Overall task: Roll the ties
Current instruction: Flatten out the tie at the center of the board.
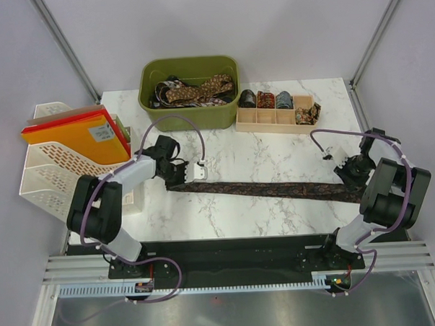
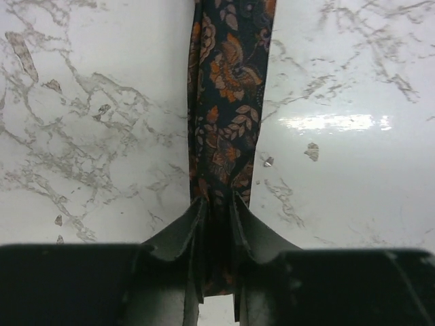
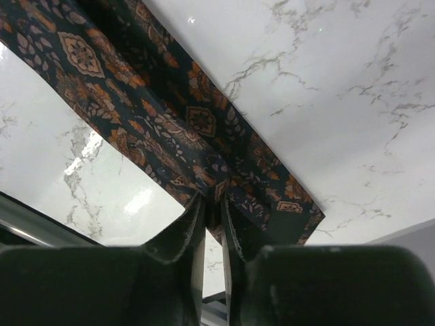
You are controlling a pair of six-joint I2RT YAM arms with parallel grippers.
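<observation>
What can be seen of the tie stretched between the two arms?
The tie is a long, narrow strip of dark fabric with an orange floral print, stretched out unrolled over the marble table. The left gripper pinches its narrow end, the right gripper its wider end.

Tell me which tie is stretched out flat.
The dark floral tie spanning the table; the rest are rolls in the tray or a heap in the green bin.
</observation>
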